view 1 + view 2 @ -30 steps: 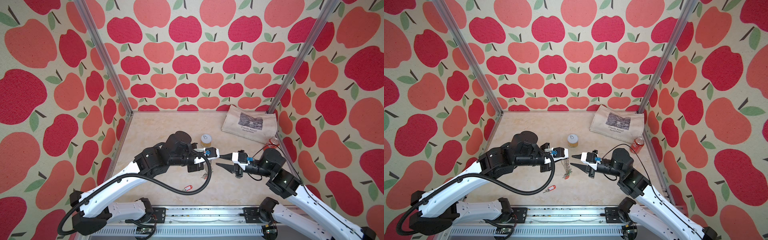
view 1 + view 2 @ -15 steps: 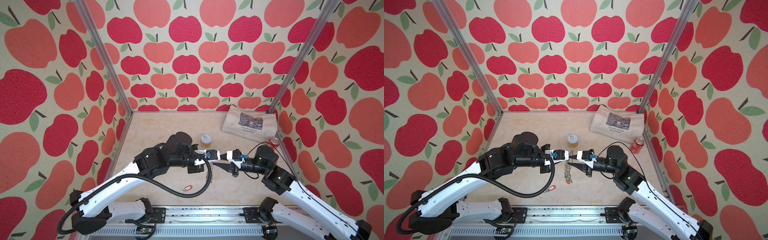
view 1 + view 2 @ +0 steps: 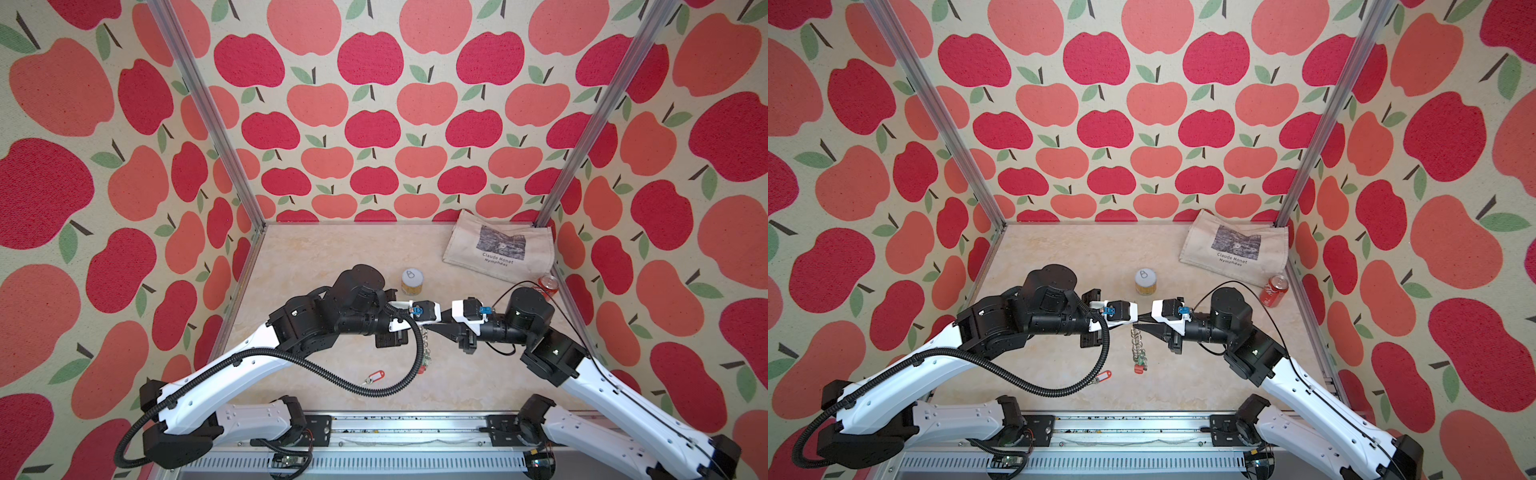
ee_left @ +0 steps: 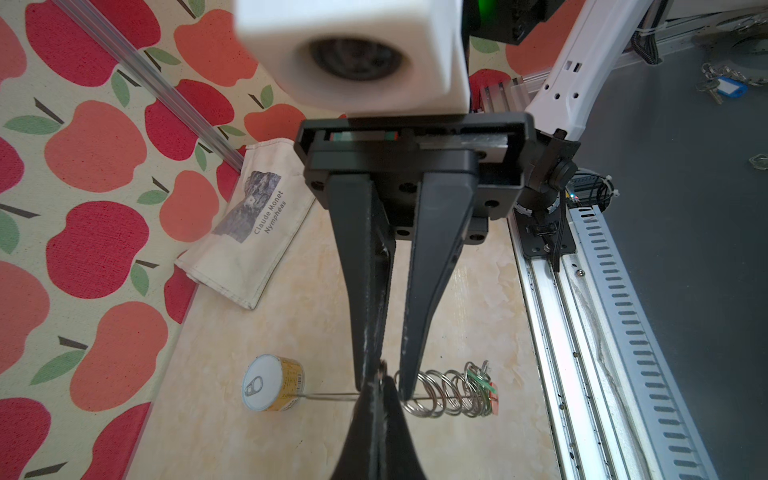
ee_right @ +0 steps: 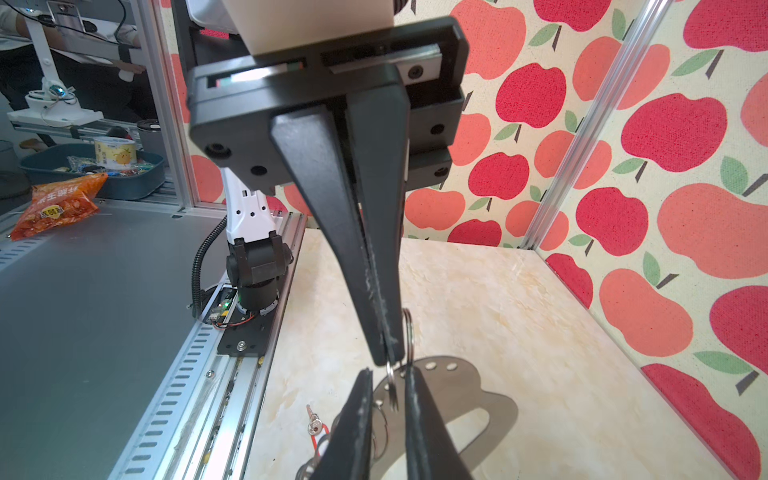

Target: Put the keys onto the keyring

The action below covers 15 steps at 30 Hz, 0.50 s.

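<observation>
Gripping | left hand (image 5: pixel 387 353) pinching flat grey-tan keyring (image 5: pixel 465 386) | right hand (image 5: pixel 388 374) slightly spread around thin metal ring (image 5: pixel 392 395)

The left arm (image 3: pixel 208 386) and right arm (image 3: pixel 615 395) have white shells and black joints. A ribbed black cable (image 3: pixel 374 391) runs along the left. The left gripper (image 4: pixel 374 395) and right gripper (image 5: pixel 388 374) each have 2 tapered black jaws.

table (image 3: pixel 311 257) beige marble | tote bag (image 3: pixel 498 249) back right | tin (image 3: pixel 412 281) middle | soda can (image 3: pixel 549 286) right edge | red-tagged key (image 3: pixel 375 376) front
</observation>
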{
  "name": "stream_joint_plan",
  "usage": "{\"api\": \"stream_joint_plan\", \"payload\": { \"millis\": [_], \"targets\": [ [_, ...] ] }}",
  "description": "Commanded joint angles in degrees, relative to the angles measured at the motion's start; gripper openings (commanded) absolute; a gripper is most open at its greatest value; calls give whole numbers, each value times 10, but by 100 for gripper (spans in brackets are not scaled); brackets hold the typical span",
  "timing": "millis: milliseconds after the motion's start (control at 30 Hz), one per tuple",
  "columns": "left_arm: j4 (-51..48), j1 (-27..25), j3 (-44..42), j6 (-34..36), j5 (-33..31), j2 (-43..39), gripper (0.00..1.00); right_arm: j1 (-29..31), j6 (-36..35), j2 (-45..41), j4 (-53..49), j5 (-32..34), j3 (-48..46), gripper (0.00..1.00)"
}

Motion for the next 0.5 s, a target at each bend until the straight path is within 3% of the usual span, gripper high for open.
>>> {"api": "stream_joint_plan", "payload": {
  "millis": [0,133,233,400,467],
  "targets": [
    [-3,-4,15,12,-3,0,0,2,12,-2,10,-13,18,16],
    [-4,-4,14,13,-3,0,0,1,14,-3,8,-14,20,12],
    [-4,-4,12,13,-5,0,0,-1,17,-5,8,-16,21,0],
    [17,-4,-2,-5,-16,-11,1,-4,23,-6,13,-9,15,0],
    [48,-2,-21,-28,-23,-28,11,-12,37,-16,44,-1,0,0]
  ]
}}
